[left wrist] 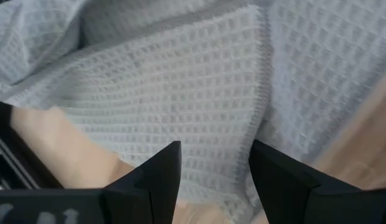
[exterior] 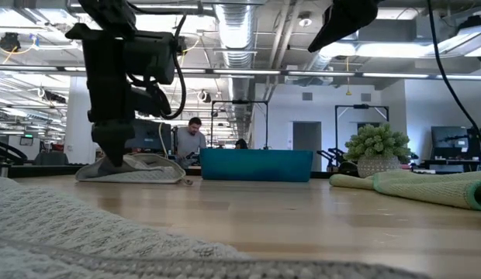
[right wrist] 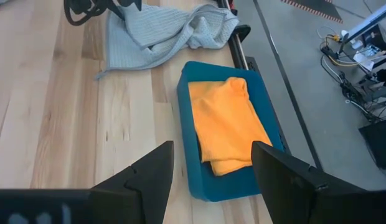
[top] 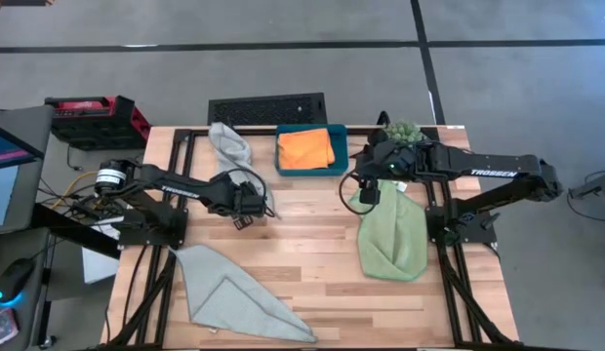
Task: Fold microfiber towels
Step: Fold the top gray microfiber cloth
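Observation:
A crumpled pale grey-blue towel (top: 229, 144) lies at the far left of the table. Its waffle cloth (left wrist: 180, 93) fills the left wrist view. My left gripper (top: 249, 213) stands open at that towel's near end (exterior: 136, 169), fingers slanting down, one on either side of a hemmed edge (left wrist: 258, 124). A second grey-blue towel (top: 234, 297), partly folded over, lies at the near left. An orange towel (top: 304, 148) lies folded in the teal tray (top: 310, 172). A light green towel (top: 390, 239) lies at the right. My right gripper (top: 369, 195) hangs open above its far end, holding nothing. My left gripper is open over the far grey-blue towel's hemmed edge (left wrist: 261, 106), coming from above at a slant. Its fingertips (exterior: 109, 159) reach down to the cloth's level, but whether they touch it I cannot tell.
A spiky green plant (top: 402, 130) stands at the far right, beside the tray. A black grille (top: 266, 107) lies past the far edge, and a red case (top: 93, 115) sits off the table's far left. Bare wood (top: 312, 244) lies between the towels.

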Controlling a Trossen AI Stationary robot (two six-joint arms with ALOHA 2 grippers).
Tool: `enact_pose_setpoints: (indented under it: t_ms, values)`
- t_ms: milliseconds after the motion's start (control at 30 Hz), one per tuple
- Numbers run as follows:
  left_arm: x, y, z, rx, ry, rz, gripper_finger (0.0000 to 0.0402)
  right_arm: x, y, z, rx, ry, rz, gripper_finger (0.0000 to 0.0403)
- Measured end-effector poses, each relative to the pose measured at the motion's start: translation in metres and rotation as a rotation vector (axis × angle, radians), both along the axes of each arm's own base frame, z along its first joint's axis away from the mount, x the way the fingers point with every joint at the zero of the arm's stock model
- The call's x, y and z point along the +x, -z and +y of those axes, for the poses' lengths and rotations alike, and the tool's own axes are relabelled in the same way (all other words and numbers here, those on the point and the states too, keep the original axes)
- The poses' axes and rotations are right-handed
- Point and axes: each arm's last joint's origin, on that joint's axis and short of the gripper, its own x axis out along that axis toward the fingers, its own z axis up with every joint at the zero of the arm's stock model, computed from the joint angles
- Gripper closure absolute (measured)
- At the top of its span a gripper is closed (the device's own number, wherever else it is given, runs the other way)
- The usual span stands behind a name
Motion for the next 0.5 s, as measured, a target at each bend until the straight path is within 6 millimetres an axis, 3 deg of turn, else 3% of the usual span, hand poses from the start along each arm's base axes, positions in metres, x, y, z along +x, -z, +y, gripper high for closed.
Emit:
enact_pose_setpoints:
  t_ms: [500]
  values:
    - [0.0008, 0.0009, -0.0017, -0.067, -0.042, -0.031, 0.0223, 0.0, 0.0, 0.0, 0.0, 0.0, 0.0, 0.0165]
